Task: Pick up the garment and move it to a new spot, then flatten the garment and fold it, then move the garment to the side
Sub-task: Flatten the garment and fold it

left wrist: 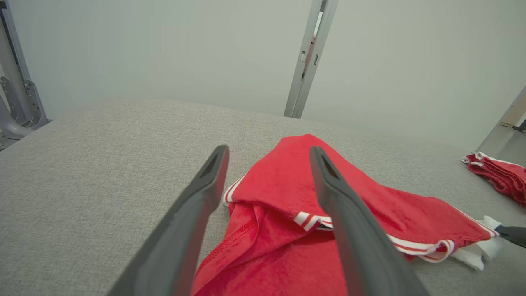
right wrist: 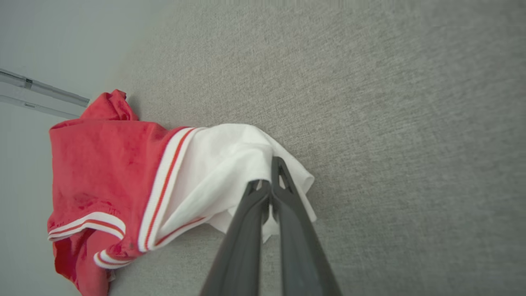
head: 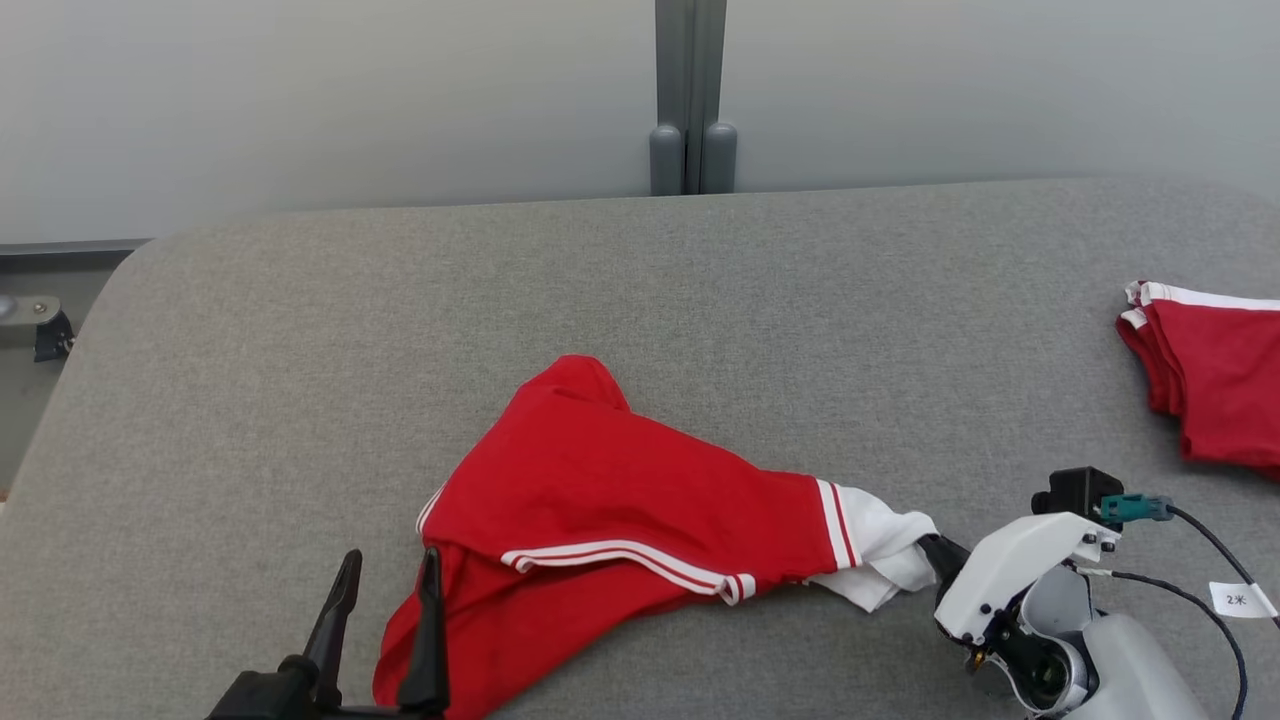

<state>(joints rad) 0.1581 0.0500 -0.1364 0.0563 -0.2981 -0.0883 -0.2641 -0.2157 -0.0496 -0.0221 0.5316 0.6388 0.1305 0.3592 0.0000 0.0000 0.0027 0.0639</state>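
Garment (head: pixel 600 500), red with white stripes, is lying crumpled on the grey table (head: pixel 300 350), sitting in the lower middle of the head view and stretching out toward the lower right.

At the lower left of that view the left gripper (head: pixel 392 553) is rising from the bottom edge with its two dark fingers standing spread apart and pinching nothing. Its right-hand finger is overlapping the garment's near left edge; whether it is touching the cloth I cannot tell. In the left wrist view the fingers are framing a folded-over red flap with a striped hem, with the grey table running off to the left of it.

In the upper middle of the head view a grey post (head: pixel 690 100) is standing behind the table's far edge.

Moving right, the red cloth is narrowing to a striped band and then a white part (head: pixel 880 550). The right gripper (head: pixel 940 550), coming in from the lower right, is holding its fingers pressed together on this white part. The right wrist view is showing the two fingers meeting on the white cloth, which is bunching around their tips while resting on the table.

A black cable (head: pixel 1200 600) with a white label (head: pixel 1240 598) is trailing from the right wrist.

At the right edge of the head view, well apart from the garment, a red pile (head: pixel 1215 380) with white trim is lying folded on the table.
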